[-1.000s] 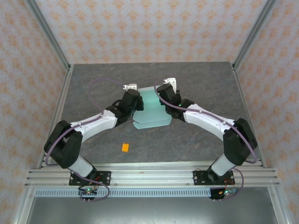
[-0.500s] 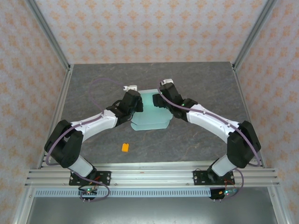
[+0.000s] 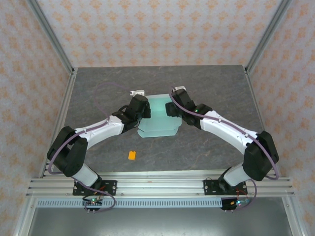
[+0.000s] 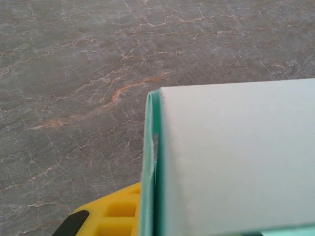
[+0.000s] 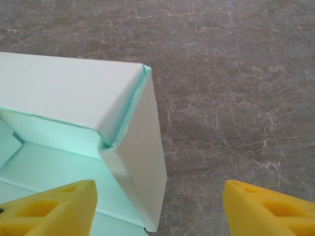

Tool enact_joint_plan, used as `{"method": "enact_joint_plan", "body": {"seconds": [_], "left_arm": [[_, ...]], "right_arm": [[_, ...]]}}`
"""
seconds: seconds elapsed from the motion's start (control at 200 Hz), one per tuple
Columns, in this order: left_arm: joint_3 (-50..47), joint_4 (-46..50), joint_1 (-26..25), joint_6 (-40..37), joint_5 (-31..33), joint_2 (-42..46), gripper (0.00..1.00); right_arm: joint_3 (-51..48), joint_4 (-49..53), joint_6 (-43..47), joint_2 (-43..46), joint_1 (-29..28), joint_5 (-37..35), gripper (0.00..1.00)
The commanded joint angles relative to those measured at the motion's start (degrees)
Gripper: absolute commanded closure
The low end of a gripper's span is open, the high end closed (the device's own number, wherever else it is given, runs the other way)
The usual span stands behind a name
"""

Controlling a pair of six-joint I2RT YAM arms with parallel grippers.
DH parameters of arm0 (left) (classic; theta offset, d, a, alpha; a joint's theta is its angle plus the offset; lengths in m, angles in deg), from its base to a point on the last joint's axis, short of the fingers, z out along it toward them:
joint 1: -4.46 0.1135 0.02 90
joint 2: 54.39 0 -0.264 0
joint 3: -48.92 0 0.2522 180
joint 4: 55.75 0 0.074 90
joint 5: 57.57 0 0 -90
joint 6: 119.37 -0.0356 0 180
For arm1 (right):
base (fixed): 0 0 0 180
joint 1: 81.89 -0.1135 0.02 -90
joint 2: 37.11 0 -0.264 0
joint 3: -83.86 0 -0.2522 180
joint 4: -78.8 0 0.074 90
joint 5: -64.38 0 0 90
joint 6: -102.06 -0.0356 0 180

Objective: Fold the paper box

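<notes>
Where the two arms meet over the middle of the grey veined surface (image 3: 211, 83) stands the paper box (image 3: 158, 123), of pale mint-teal card, partly formed: walls raised at the far side, a flat flap lying toward the arm bases.

Left hand (image 3: 146, 109): at the box's left side, closed narrow on an upright wall. The left wrist view shows one yellow finger (image 4: 115, 216) hard against the card's edge; the other is hidden behind the panel.

Right hand (image 3: 171, 107): at the box's right side, jaws wide, gripping nothing. In the right wrist view its two yellow fingers (image 5: 49, 209) straddle the standing corner of the box, with the card apart from both.

Orange block (image 3: 132, 155): small, on the surface nearer the arm bases, well apart from the box.
</notes>
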Motion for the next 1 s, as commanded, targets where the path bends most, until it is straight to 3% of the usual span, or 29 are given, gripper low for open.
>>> {"method": "enact_joint_plan", "body": {"seconds": [0.0,0.445,0.996], "left_arm": [[1.0,1.2,0.3,-0.6,1.5,0.3,1.0],[0.9,1.2,0.3,-0.4,1.5,0.8,1.0],[0.4,1.0,0.3,-0.5,1.8,0.8,1.0]], "right_arm": [[0.0,1.4,-2.7,-2.0,-0.4,-4.3,0.37],[3.0,1.1,-4.4,-8.8,-1.5,-10.1,0.69],[6.5,7.9,-10.4,-11.9,-2.8,-25.2,0.82]]}}
